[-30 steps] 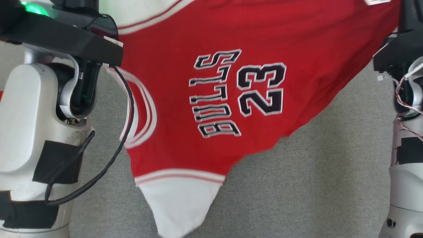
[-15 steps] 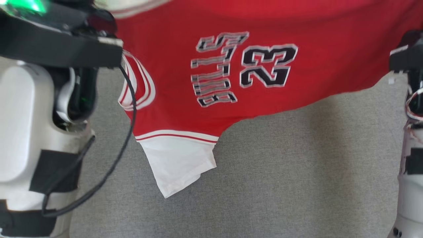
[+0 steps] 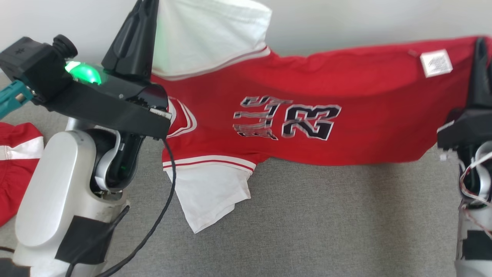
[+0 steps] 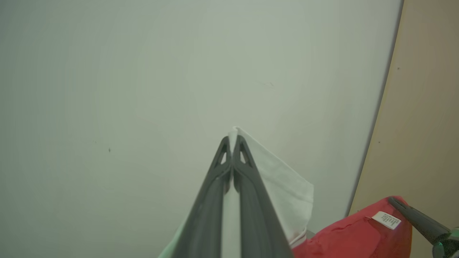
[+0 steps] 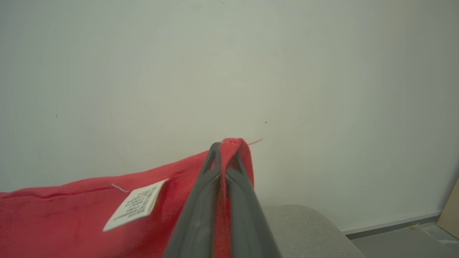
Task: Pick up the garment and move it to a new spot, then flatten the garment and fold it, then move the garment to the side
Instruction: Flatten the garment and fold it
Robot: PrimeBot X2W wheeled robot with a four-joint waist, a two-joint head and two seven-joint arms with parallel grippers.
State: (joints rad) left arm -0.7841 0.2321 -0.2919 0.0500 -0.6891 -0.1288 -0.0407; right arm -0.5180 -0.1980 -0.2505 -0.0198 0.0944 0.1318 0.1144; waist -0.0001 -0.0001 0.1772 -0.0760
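The garment [image 3: 307, 88] is a red jersey with white sleeves and black lettering, stretched in the air between my two grippers. My left gripper [image 3: 148, 5] is shut on the edge of one white sleeve [image 4: 283, 182], its tips [image 4: 232, 138] pinching the cloth. My right gripper [image 3: 480, 42] is shut on a red corner near the white label [image 5: 134, 204], with cloth folded over its tips [image 5: 224, 145]. The other white sleeve [image 3: 207, 200] hangs down onto the grey surface [image 3: 326, 223].
A second red and white cloth [image 3: 15, 165] lies at the left edge on the grey surface. A pale wall [image 3: 346, 19] stands close behind the garment. A beige panel [image 4: 423, 125] borders the wall on the right of the left wrist view.
Both arms have moved. The garment has swung away from the camera and now hangs stretched wide, its lower sleeve resting on the grey surface. Both grips hold as before.
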